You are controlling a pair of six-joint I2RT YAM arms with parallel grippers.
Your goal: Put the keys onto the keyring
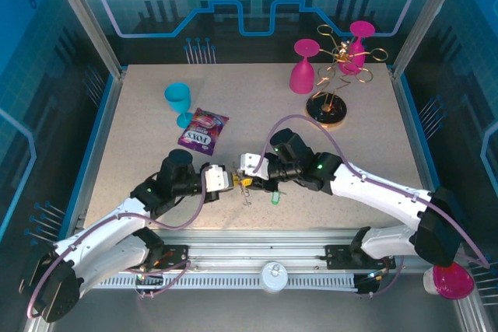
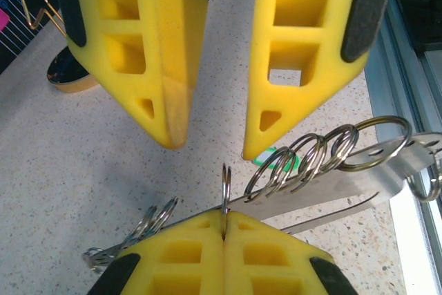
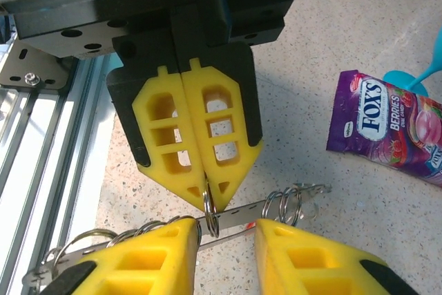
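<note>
Clearly the left end effector (image 3: 208,195) is pinched fully together on one thin wire ring of the keyring (image 2: 359,170). That grip steadies the flat grey metal piece, with its other wire rings strung along it, well above the worktop (image 1: 140,153). The keyring is lifted, not resting.

The right end effector (image 2: 214,144) faces it from the far side of the keyring, partly open and holding nothing. Its yellow fingertips (image 2: 169,115) hang just above the flat strip, one to each side of the clamped ring. As far as the wrist views show, they are not touching it.

The green-tagged key (image 1: 275,197) lies on the worktop below the keyring, on the right arm's side, and is not threaded on. I cannot make out the red-tagged key.

By my reading, the step in hand is the set-up, with one arm holding the keyring so the other can take hold of it. The green key at least is not on, so the task looks early.

The next move calls for the right end effector to close on the keyring. The key's hole must later line up with the keyring's opening. That is fine work, since the key is tiny and lies flat, and a grip on one thin ring may let the keyring swivel.
</note>
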